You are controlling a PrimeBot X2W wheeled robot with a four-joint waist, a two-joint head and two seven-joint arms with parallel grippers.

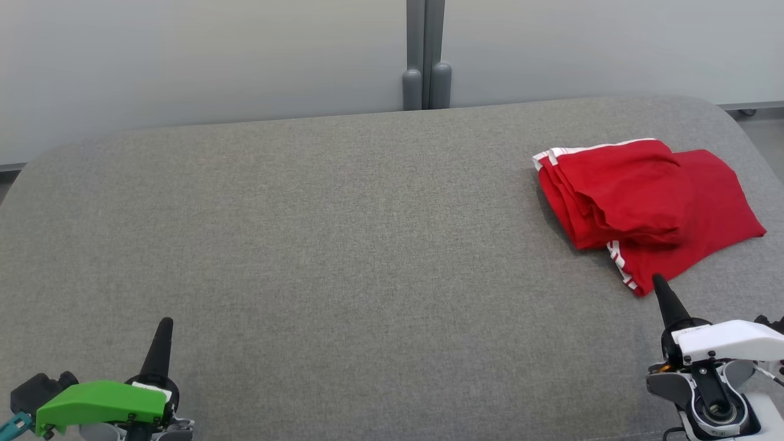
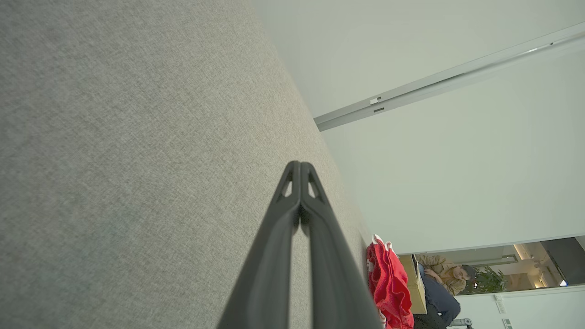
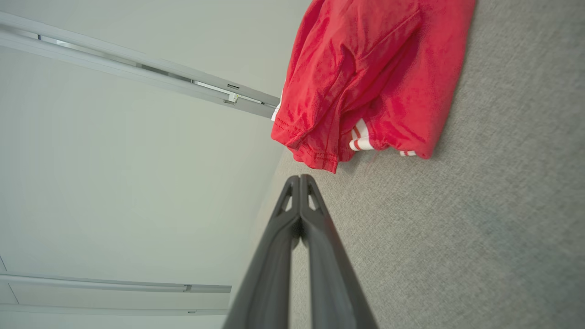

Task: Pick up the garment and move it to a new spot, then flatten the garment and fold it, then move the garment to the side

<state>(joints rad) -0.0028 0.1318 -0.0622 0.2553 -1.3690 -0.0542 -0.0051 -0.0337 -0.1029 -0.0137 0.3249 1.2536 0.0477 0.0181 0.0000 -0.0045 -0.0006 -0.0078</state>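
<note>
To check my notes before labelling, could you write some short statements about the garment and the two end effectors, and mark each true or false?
1. The red garment lies on the right part of the grey surface. True.
2. The right end effector grips the garment. False: it is shut and empty, its tip near the hem.
3. The left end effector is open. False: it is shut.
4. The garment has white stripes on its trim. True.
</note>
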